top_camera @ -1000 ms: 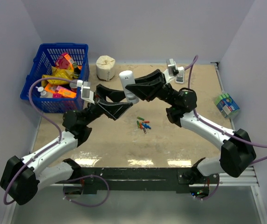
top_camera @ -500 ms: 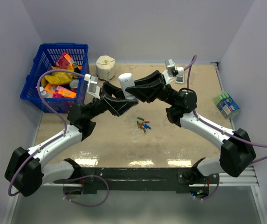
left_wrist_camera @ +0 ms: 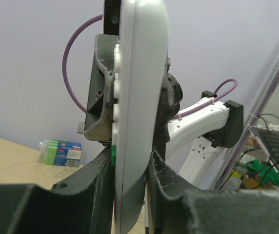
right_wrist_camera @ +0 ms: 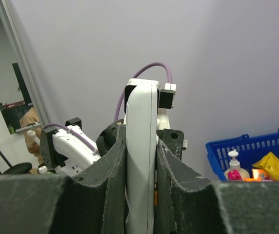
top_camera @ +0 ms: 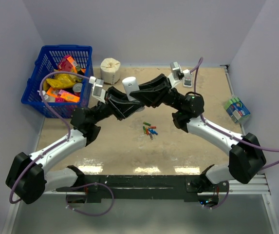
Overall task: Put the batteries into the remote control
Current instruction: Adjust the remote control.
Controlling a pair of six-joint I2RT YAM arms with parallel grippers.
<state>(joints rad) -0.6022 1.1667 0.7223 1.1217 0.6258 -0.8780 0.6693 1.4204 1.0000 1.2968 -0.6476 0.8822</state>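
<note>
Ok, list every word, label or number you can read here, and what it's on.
No text reads clearly.
Green and blue packet: printed label, too small to read.
Orange and yellow packets in the blue plastic basket: print too blurred.
Slim silver-white remote control: one small dark mark, unreadable.
</note>
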